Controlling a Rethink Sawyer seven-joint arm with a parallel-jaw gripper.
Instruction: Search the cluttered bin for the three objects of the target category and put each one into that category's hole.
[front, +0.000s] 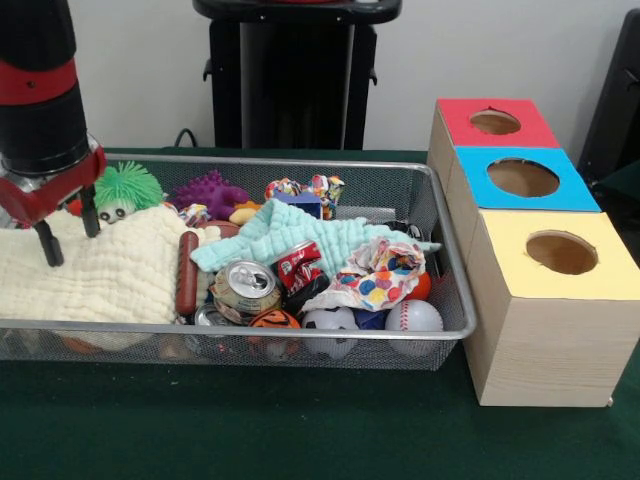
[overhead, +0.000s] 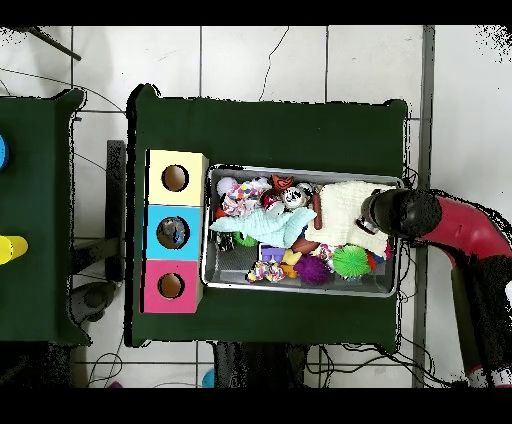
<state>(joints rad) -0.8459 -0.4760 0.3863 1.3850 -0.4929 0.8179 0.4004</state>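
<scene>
- While the pincer (front: 68, 232) hangs open and empty over the cream cloth (front: 95, 270) at the cluttered bin's (front: 300, 332) end farthest from the boxes, no clear bottle shows; probably buried
- From overhead, the blue-topped box's hole (overhead: 172, 232) lies across the bin (overhead: 222, 276) from the pincer (overhead: 378, 213), on the green worktop (overhead: 270, 125)
</scene>
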